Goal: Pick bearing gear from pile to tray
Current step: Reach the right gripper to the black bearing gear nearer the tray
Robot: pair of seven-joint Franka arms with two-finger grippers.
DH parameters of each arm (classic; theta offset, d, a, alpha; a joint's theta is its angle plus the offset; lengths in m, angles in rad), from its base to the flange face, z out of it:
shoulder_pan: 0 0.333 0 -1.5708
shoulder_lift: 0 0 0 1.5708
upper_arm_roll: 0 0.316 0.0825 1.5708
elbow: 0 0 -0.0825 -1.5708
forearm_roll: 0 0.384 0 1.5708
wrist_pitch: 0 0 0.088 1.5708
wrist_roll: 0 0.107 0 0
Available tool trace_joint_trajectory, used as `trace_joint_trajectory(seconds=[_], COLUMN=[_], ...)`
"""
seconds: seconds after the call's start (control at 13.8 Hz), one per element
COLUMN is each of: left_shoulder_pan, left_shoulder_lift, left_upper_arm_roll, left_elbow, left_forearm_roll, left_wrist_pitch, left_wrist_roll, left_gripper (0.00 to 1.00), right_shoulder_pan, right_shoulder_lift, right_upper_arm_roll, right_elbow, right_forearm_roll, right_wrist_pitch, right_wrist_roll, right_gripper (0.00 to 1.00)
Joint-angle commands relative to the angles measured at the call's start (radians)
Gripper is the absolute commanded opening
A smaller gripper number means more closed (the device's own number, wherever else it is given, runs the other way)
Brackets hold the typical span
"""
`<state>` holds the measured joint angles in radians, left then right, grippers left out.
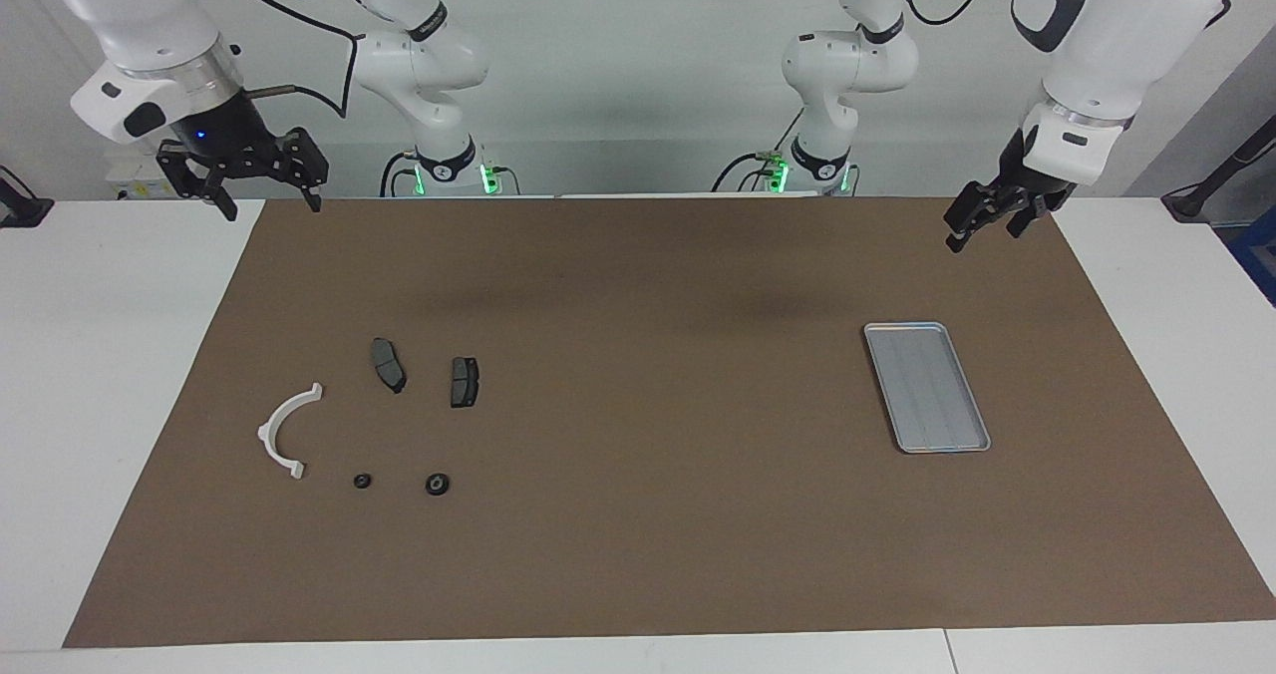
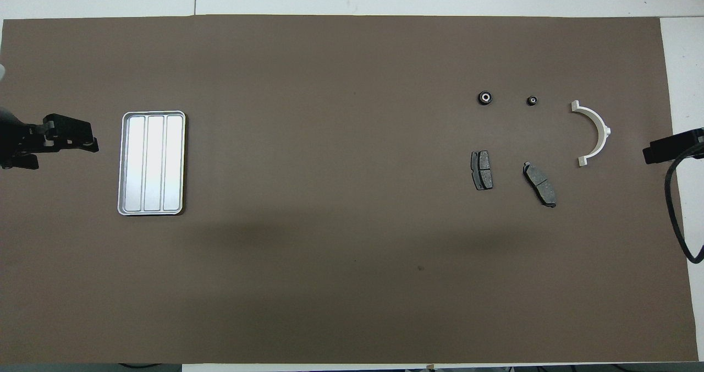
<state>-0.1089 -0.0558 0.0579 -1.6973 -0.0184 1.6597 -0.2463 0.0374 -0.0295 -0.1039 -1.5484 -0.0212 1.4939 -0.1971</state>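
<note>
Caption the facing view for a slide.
Both arms wait with open left gripper and right gripper raised; pile of small parts and empty tray rest apart on brown mat.

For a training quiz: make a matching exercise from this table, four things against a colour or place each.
Things:
1. tray
2. half-ring bracket
3. larger black ring
4. pad-shaped plates

Descriptions:
A. white, curved
B. farther from the robots than the pad-shaped plates
C. silver-grey, toward the left arm's end of the table
D. dark grey, two of them side by side

Pairs: 1-C, 2-A, 3-B, 4-D
</note>
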Motion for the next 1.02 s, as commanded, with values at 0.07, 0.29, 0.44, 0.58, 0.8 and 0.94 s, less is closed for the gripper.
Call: trace_joint_trajectory(seconds=[0.07,0.29,0.44,0.58,0.8,0.94], left_shoulder_pan=[0.002,0.002,0.002,0.002,0.002,0.002], left_shoulder_lift=[-0.024,-0.024,-0.024,-0.024,-0.024,-0.024], left_upper_arm_roll=[0.0,0.0,0.0,0.0,0.0,0.0], left_elbow=[-0.019,-0.019,-0.019,-0.019,-0.019,-0.019], left_forearm_roll=[-0.008,-0.008,-0.008,-0.008,-0.008,-0.008], left_wrist_pitch=[0.002,0.002,0.002,0.002,0.002,0.002], left_wrist_roll=[0.007,0.007,0.007,0.007,0.007,0.007], left_gripper=[1.0,1.0,1.0,1.0,1.0,1.0], right_shoulder_pan=[-0.001,-0.001,-0.002,-0.001,0.001,0.001], right_shoulder_lift=[0.01,0.011,0.013,0.042,0.13,0.202], right_upper_arm_roll=[0.003,0.003,0.003,0.003,0.05,0.064], right_elbow=[0.011,0.011,0.011,0.011,0.045,0.088], right_forearm_roll=[-0.009,-0.009,-0.006,-0.003,-0.011,-0.009], right_wrist_pitch=[0.005,0.005,0.006,0.008,0.055,0.094], right_wrist_roll=[-0.007,-0.005,-0.008,-0.005,0.007,0.05], right_gripper=[1.0,1.0,1.0,1.0,1.0,1.0])
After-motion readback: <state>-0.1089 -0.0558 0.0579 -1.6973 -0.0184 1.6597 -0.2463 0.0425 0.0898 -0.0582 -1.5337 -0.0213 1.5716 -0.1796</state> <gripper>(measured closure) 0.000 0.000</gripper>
